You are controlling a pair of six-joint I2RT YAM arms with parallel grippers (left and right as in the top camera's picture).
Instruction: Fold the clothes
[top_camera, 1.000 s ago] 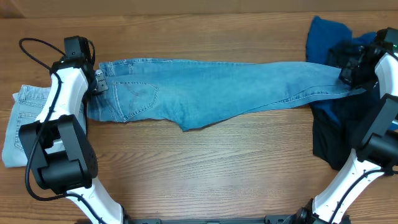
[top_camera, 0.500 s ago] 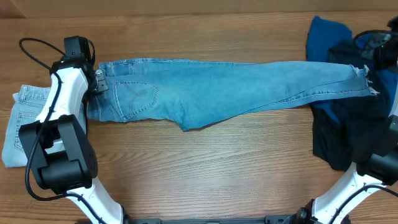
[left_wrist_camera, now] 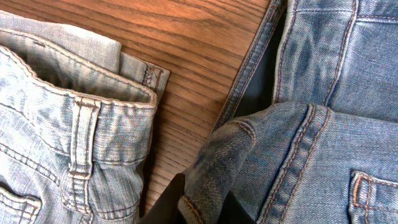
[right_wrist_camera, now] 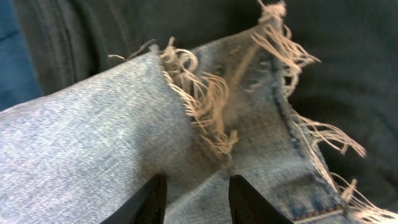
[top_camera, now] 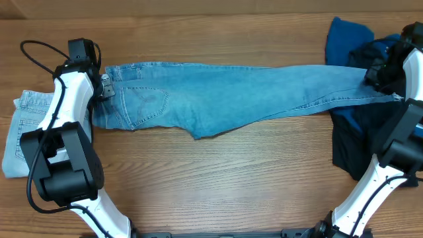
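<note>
Your light-blue jeans [top_camera: 231, 99] lie stretched out long across the table [top_camera: 231, 192]. The top end is on the left and the leg ends are on the right. Only one back pocket shows, so it looks like the two legs are already laid one on top of the other.

Your left gripper [left_wrist_camera: 202, 211] is clenched on a bunched bit of the waistband [left_wrist_camera: 217, 155] at the left end. It is pinning that end in place.

Your right gripper [right_wrist_camera: 196, 202] is over the frayed hem [right_wrist_camera: 205, 106] at the right end. Its fingers stand apart and grip nothing. The hem lies loose under them, on top of the dark cloth.

Here is how far you are, as far as you can tell from this. The pale jeans [top_camera: 20, 132] at the far left edge look folded and put aside, so that pair seems done. The long pair is flat and straight but not yet folded end to end. That is the next job: take the hem and bring it over to the waist.

On the right, the royal-blue garment [top_camera: 347, 36] and the dark navy garment [top_camera: 350, 149] sit in a crumpled heap. They are not folded yet. So you have most of the work left to do.
</note>
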